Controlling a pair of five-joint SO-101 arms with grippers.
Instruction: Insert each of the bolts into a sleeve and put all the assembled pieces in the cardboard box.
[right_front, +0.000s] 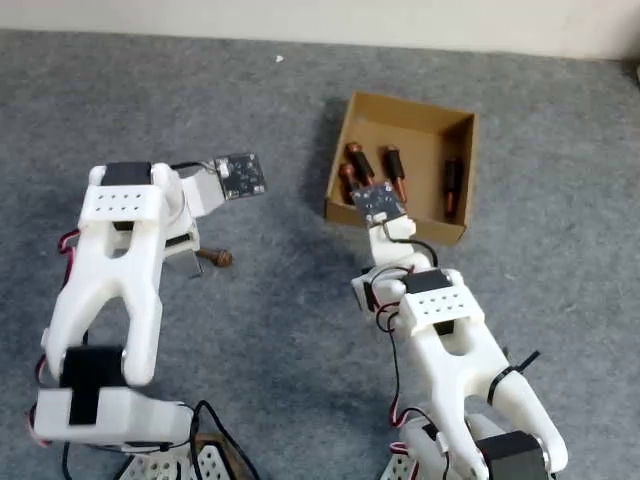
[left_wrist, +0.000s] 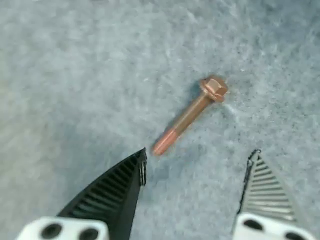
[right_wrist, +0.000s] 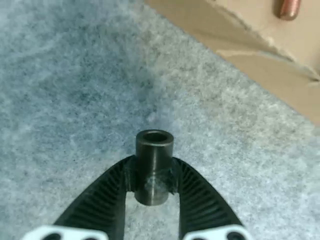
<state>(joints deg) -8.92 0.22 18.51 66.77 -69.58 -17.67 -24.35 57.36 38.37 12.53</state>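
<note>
Left wrist view, item one: bolt (left_wrist: 190, 115), copper-coloured with a flanged hex head, lying flat on the grey felt table (left_wrist: 75, 75) with its whole length visible. My left gripper (left_wrist: 199, 155) hangs above it with jaws spread wide and nothing between them. The bolt's plain end lies just beside the tip of my dark finger (left_wrist: 120, 185); I cannot tell whether they touch.

Right wrist view, item two: sleeve (right_wrist: 154, 150), a dark metal tube with its open mouth facing up toward my wrist camera. My right gripper (right_wrist: 153, 171) is clenched on its lower half, so the flanks under the pads are hidden. I cannot tell whether it clears the felt. The cardboard box (right_wrist: 260, 60) stands near, its wall cut off by the frame edge. A copper tip (right_wrist: 289, 7) inside it is cropped too.

High view, item three: the box holds the assembled pieces (right_front: 395, 172). Three are plain, and a fourth is partly covered by the circuit board (right_front: 378, 203) on my right wrist. The loose bolt lies well apart from the box, its shank half hidden under my left arm.
</note>
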